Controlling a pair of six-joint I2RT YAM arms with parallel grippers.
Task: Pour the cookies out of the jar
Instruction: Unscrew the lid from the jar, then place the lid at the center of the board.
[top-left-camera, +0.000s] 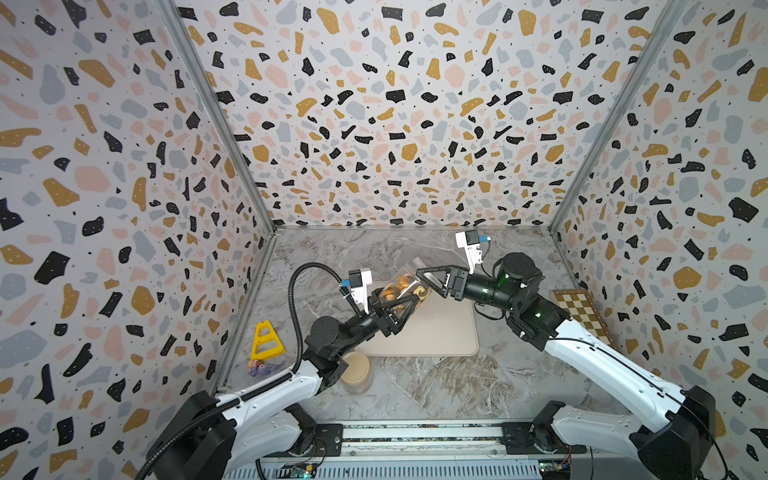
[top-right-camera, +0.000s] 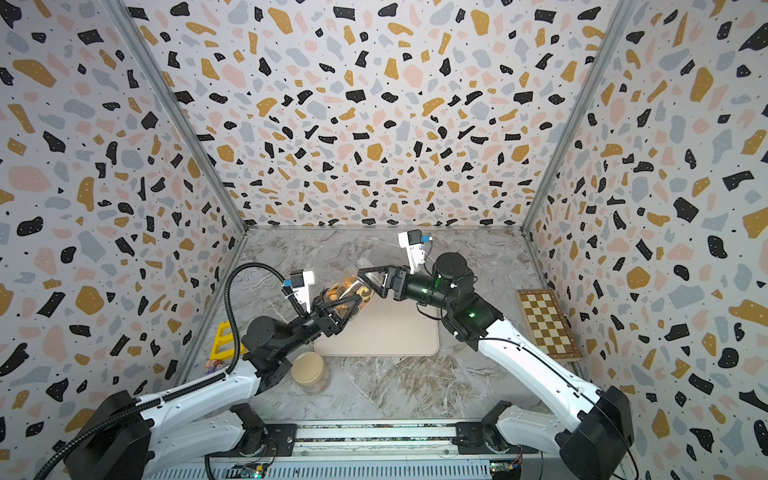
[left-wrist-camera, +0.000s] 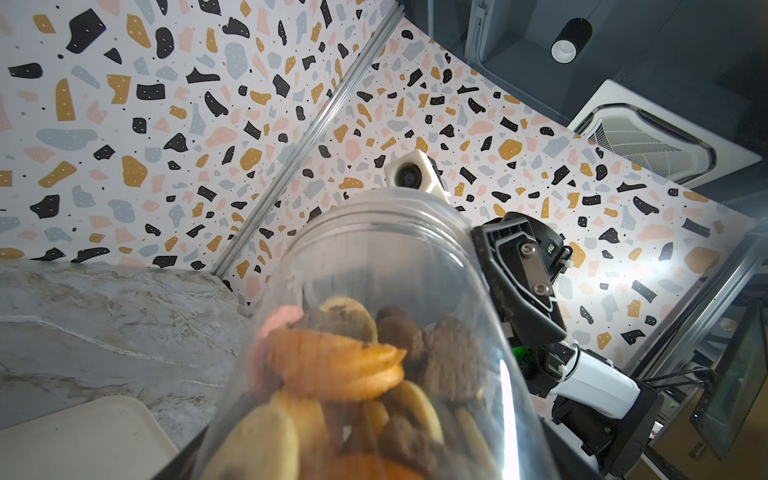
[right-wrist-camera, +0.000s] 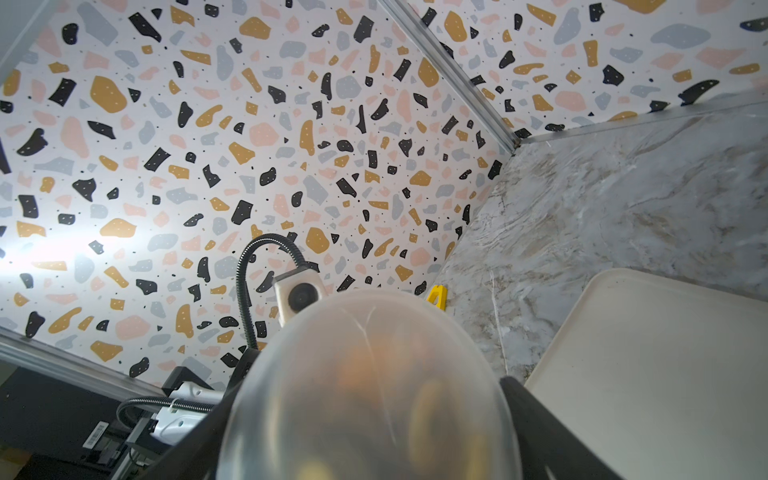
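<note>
Left claw (top-left-camera: 397, 302) grips jar (top-left-camera: 405, 279): axis diagonal, mouth raised rearward.

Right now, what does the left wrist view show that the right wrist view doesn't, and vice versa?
Left wrist only: the threaded neck of the clear jar, sharply defined cookies, the right arm's white camera and a ceiling vent. Right wrist only: a yellow plastic piece by the wall, the left arm's camera and ribbed cable. Both: the clear jar, the beige tray, the marble table and the terrazzo walls. In the right wrist view the cookies are just orange blurs.
</note>
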